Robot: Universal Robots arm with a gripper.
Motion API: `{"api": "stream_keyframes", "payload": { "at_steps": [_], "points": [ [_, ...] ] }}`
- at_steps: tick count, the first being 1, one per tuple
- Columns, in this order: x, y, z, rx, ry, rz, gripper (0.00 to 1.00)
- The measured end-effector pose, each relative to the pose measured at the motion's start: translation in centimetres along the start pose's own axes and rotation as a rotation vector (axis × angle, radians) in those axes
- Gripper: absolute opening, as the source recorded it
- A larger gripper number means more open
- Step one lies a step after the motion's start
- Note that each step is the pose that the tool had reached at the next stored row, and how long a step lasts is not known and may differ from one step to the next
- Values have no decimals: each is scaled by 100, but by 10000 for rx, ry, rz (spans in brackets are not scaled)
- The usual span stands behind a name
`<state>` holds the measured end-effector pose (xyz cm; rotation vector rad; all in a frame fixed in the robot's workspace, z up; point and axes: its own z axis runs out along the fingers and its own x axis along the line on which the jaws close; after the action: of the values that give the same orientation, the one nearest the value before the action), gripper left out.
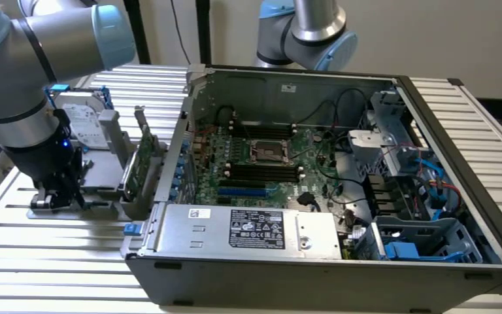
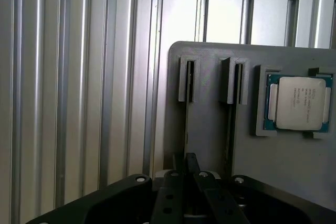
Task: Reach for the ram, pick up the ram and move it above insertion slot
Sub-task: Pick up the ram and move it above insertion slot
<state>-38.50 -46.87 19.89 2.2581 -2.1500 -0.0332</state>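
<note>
Wrist view puts the pincer (image 2: pixel 186 157) low over the grey holder (image 2: pixel 210 140), in line with the ram (image 2: pixel 187 111), which stands on edge in its slot. I cannot tell whether the pincer is pinching it. The holder lies to the exterior view's left of the computer case (image 1: pixel 321 261). An off-centre hold could, I judge, tilt the ram and jam it in the slot.

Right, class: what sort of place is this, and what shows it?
Likely a robotics lab for computer assembly: an open computer case on a slatted metal table, a robot arm beside it, and a processor in a grey holder.
</note>
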Motion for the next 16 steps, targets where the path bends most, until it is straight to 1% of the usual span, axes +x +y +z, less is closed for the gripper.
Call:
{"api": "stream_keyframes", "payload": {
  "at_steps": [6, 9, 13, 16],
  "points": [
    [0, -3, -2, -3, -1, 13, 13],
    [0, -5, -19, -10, -2, 31, 13],
    [1, -9, -62, -35, -3, 59, 13],
    [1, -11, -113, -68, -6, 79, 13]
  ]
}}
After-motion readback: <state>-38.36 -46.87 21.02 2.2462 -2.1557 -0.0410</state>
